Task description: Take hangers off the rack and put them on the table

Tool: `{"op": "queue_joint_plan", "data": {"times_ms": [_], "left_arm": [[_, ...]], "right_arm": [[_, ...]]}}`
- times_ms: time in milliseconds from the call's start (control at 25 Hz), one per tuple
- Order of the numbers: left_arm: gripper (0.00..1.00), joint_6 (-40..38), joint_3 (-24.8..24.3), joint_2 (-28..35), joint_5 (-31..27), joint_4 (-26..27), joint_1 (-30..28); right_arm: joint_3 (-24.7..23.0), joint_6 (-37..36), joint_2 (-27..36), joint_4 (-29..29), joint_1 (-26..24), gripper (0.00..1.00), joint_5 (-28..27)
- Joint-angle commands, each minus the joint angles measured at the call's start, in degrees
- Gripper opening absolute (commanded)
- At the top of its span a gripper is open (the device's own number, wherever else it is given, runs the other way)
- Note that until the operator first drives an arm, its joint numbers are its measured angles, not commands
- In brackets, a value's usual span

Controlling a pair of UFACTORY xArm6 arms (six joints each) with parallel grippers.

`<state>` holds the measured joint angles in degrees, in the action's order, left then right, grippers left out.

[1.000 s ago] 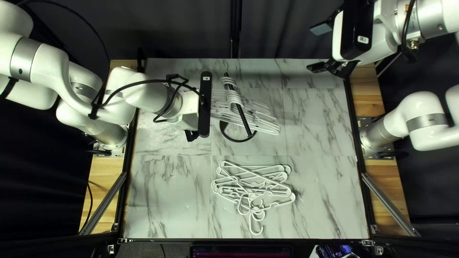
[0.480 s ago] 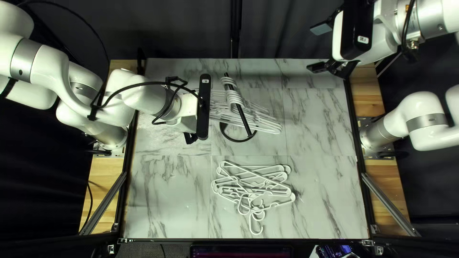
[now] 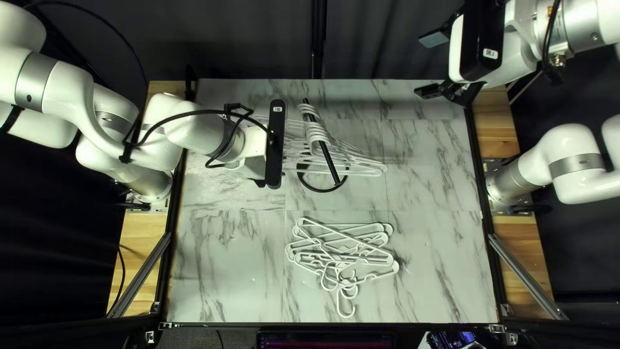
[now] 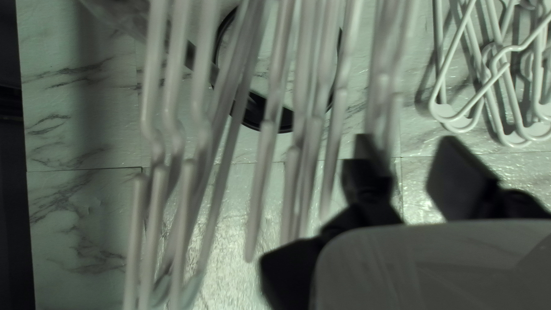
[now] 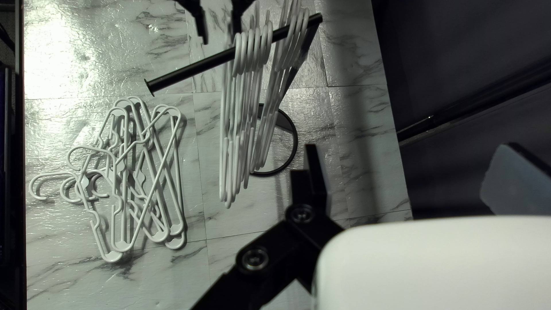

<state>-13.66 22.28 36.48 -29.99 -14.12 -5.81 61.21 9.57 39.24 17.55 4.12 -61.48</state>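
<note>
White hangers (image 3: pixel 316 132) hang in a row on the black rack (image 3: pixel 328 161). My left gripper (image 3: pixel 259 183), partly hidden by its camera bar, is beside their left ends. In the left wrist view the gripper (image 4: pixel 414 172) is open; the outermost hanger (image 4: pixel 381 86) of the blurred row is close to one finger, and whether they touch is unclear. My right gripper (image 3: pixel 431 64) is raised at the upper right, and in the right wrist view the gripper (image 5: pixel 410 178) stands wide open, empty, apart from the hung hangers (image 5: pixel 235 126).
Several loose hangers (image 3: pixel 342 252) lie overlapping on the marble-patterned table (image 3: pixel 226 271), nearer its front edge than the rack. The rack's ring base (image 3: pixel 323 189) rests on the table beneath the hung hangers. A dark curtain (image 3: pixel 252 39) is behind the far edge.
The hung hangers have swung and spread, their right ends shifting slightly rightward and toward the far edge. My left gripper has shifted slightly; the right arm and loose pile have stayed still.
</note>
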Motion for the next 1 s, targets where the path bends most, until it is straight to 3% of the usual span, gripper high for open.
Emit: {"op": "queue_joint_plan", "data": {"times_ms": [40,440,800,1000], "left_arm": [[0.00,-1.71,1.33,0.48,-2.01,-1.39,-1.18],[0.00,-17.61,8.04,-0.21,-12.29,-11.28,-11.10],[0.00,-37.34,19.98,-13.05,-27.42,-21.54,-24.86],[0.00,-41.68,27.68,-20.94,-34.47,-23.27,-30.00]], "right_arm": [[0.00,0.00,0.00,0.00,0.00,1.00,0.00],[0.00,0.00,0.00,0.00,0.00,1.00,0.00],[0.00,0.00,0.00,0.00,0.00,1.00,0.00],[0.00,0.00,0.00,0.00,0.00,1.00,0.00]]}}
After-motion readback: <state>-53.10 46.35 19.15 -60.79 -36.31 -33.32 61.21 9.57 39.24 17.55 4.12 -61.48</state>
